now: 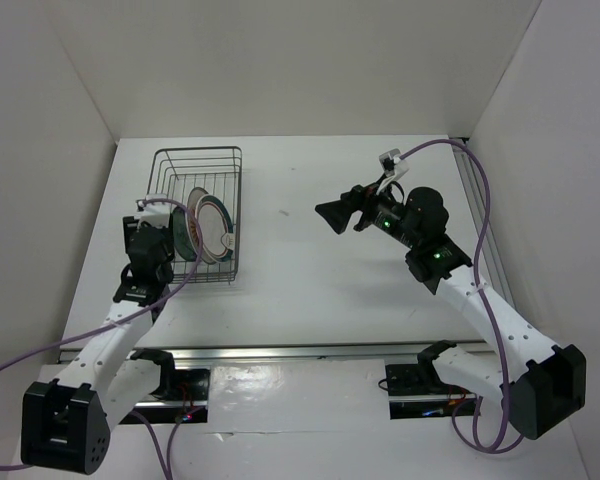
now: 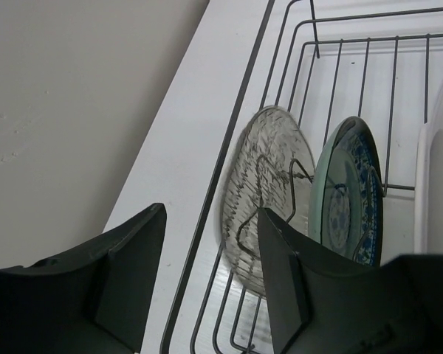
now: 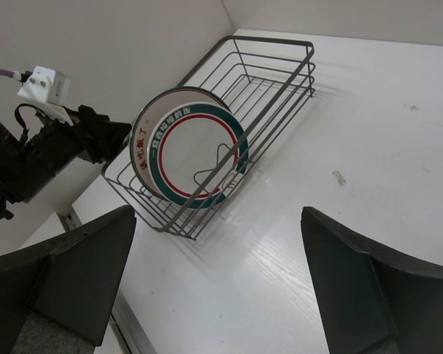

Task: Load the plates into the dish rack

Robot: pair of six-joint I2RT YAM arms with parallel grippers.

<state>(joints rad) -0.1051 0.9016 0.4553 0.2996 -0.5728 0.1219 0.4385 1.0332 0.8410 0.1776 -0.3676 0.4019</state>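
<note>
Top view, dish rack (image 1: 200,152): stands on the left part of the white table (image 1: 320,290), towards the far side.
Top view, plates (image 1: 206,228): on edge, side by side, in the near half of the rack.
Top view, left gripper (image 1: 170,232): at the rack's near left side, just beside the plates; jaw gap not clear from here.
Top view, right gripper (image 1: 328,212): hangs above the middle of the table, well apart from the rack, pointing left.
Left wrist view, left gripper (image 2: 207,273): jaws partly apart, nothing between them.
Left wrist view, dish rack (image 2: 365,81): a blurred grey-looking plate (image 2: 266,184) leans on a prong by the left wall; the teal-blue plate (image 2: 351,195) stands just right of it.
Right wrist view, right gripper (image 3: 225,276): jaws spread wide, holding nothing.
Right wrist view, dish rack (image 3: 277,74): the ringed plate (image 3: 196,151), white with teal and red rings, stands upright at its near end, another plate close behind.
</note>
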